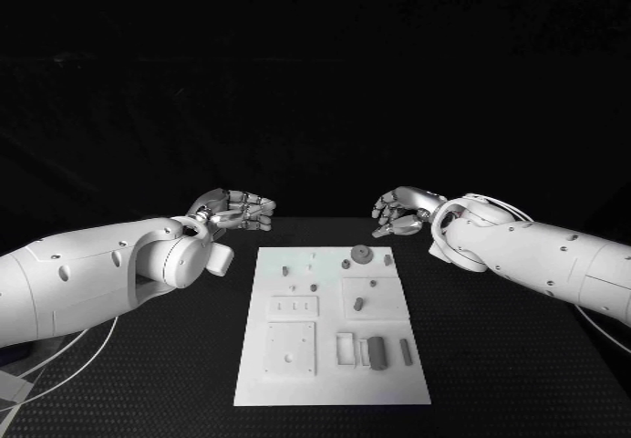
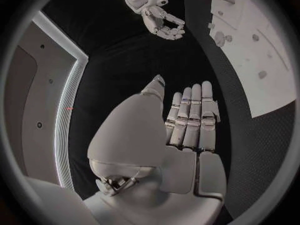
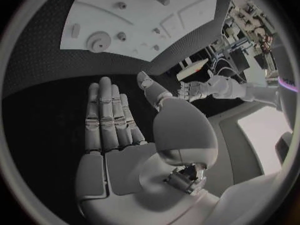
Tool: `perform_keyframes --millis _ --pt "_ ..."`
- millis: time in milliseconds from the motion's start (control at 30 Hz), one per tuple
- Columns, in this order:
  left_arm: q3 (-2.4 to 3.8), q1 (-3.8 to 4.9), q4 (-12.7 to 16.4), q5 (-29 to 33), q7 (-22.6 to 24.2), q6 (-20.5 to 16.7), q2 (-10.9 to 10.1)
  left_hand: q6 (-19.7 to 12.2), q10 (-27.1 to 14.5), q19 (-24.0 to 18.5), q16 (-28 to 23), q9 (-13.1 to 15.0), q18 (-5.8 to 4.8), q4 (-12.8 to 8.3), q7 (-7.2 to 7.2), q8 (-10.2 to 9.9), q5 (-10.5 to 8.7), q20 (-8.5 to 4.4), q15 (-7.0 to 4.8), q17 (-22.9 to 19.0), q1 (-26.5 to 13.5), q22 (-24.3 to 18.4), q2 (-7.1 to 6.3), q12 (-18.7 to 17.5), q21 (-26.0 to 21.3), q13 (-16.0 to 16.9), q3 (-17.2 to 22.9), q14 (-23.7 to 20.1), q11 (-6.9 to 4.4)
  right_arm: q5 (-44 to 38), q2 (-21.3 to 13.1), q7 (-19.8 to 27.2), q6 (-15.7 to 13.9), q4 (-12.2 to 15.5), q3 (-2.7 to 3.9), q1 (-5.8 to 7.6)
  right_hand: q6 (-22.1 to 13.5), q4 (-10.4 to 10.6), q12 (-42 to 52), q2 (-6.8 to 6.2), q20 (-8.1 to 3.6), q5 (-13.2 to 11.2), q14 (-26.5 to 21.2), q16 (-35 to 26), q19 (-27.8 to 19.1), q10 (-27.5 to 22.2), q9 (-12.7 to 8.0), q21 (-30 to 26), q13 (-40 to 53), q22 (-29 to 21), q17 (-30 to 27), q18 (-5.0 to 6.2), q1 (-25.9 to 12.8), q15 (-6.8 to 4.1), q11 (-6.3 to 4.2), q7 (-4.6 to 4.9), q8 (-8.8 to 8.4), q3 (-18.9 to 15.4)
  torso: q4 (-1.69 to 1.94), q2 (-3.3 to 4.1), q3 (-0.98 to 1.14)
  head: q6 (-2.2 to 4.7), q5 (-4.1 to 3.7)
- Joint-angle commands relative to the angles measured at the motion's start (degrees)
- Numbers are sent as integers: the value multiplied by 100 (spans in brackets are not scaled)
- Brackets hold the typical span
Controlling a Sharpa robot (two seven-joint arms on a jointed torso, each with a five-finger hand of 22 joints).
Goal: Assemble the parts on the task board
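The white task board (image 1: 329, 383) lies in the middle of the black table. Grey parts sit on it: a round disc (image 1: 359, 253) and a small block (image 1: 389, 259) near its far edge, and two long pieces (image 1: 377, 352) at the near right. My left hand (image 1: 238, 212) hovers beyond the board's far left corner, fingers stretched out, holding nothing. My right hand (image 1: 399, 212) hovers beyond the far right corner, likewise empty. The left wrist view shows the left hand (image 2: 187, 120) flat, with the board (image 2: 250, 40) off to one side. The right hand (image 3: 112, 120) is flat, with the disc (image 3: 98, 40) ahead of it.
Flat rectangular plates (image 1: 292, 347) and several small pegs (image 1: 313, 268) lie on the board's left half. Black table surface (image 1: 512, 365) surrounds the board on all sides. Cables (image 1: 53, 374) hang beneath my left arm.
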Motion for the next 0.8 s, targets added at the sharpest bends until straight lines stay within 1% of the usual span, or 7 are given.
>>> perform_keyframes --millis 33,167,267,300,433,633,800 --pt "14 44 159 -47 82 189 -56 37 29 36 -30 -11 -47 8 13 -26 -27 -6 -5 8 41 -11 -9 -44 -31 -10 -47 45 4 -1441 73 -357 189 99 2 -17 68 1 -19 24 -226 21 679 514 669 114 -29 353 -1 128 266 77 74 -133 -87 79 -26 -80 145 147 -33 27 -86" --pt "33 118 342 -49 74 180 -140 36 29 38 -44 -21 -51 13 19 -36 -29 -6 -3 12 33 -16 -4 -63 -40 -14 -72 44 7 -1791 161 -477 181 135 3 -30 172 2 -34 73 -599 26 1148 1183 1337 241 -46 826 2 362 643 77 146 -249 -175 32 -25 -158 241 244 -55 36 -174" --pt "45 150 411 -54 76 180 -156 35 28 38 -53 -27 -53 15 22 -42 -30 -5 0 15 25 -20 -5 -75 -46 -17 -86 42 11 -1991 212 -524 190 143 4 -70 223 12 -115 173 -765 22 1251 1630 1565 285 -87 1059 -28 392 912 77 293 -260 -182 20 -67 -42 304 303 -70 32 -220" --pt "48 169 439 -60 76 181 -169 34 27 38 -54 -29 -54 15 23 -44 -29 -5 0 15 23 -20 -4 -78 -47 -18 -89 42 11 -2058 229 -542 197 152 4 -77 259 20 -156 127 -799 23 1211 1835 1620 326 -113 1177 -46 389 1043 77 282 -241 -182 21 -91 124 319 315 -73 6 -230" --pt "50 258 538 -86 75 169 -224 32 26 39 -62 -34 -55 16 25 -49 -29 -5 2 18 16 -23 -5 -89 -52 -20 -101 42 14 -2343 317 -624 169 157 5 -102 306 29 -279 88 -871 17 1127 2218 1641 382 -168 1483 -102 389 1252 77 203 -235 -153 13 -150 410 379 393 -91 15 -277" --pt "55 344 593 -95 68 161 -248 30 25 37 -71 -40 -56 15 27 -56 -28 -4 4 20 13 -27 -11 -101 -59 -23 -113 39 16 -2549 378 -677 285 131 6 -139 329 12 -360 50 -915 18 1108 2422 1627 419 -191 1703 -139 388 1324 77 156 -227 -153 0 -177 522 449 485 -121 -22 -354" --pt "55 395 618 -115 56 157 -276 30 25 34 -81 -45 -58 15 29 -60 -29 -2 8 21 9 -30 -14 -111 -66 -25 -123 35 18 -2715 381 -710 373 106 6 -155 337 13 -415 26 -938 19 1097 2523 1621 417 -203 1818 -165 384 1351 77 129 -218 -141 0 -191 562 466 517 -138 -25 -372"
